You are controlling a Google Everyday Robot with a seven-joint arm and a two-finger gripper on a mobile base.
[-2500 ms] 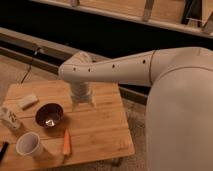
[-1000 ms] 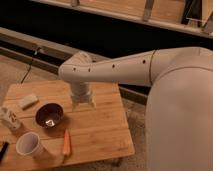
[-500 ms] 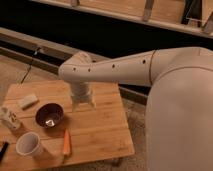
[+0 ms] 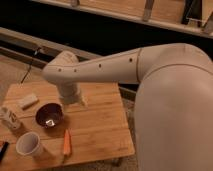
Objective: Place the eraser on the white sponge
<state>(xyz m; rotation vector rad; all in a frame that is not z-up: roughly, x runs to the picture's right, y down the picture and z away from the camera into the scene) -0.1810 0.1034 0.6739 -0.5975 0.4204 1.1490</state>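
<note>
The gripper (image 4: pixel 80 102) hangs beneath the bent arm (image 4: pixel 100 67) just right of the bowl (image 4: pixel 49 115), fingers spread and empty, likely poised to fetch what may be the eraser (image 4: pixel 2 150) at the table's (image 4: pixel 100 127) front-left edge, with the sponge (image 4: pixel 28 101) lying far-left.

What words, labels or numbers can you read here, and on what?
None can be read.
On the small white container at the table's left edge: dark patches, too blurred to read.
On the white cup, dark bowl and white sponge: no markings show.
On the gripper, under the arm beside the dark bowl: no label shows.
</note>
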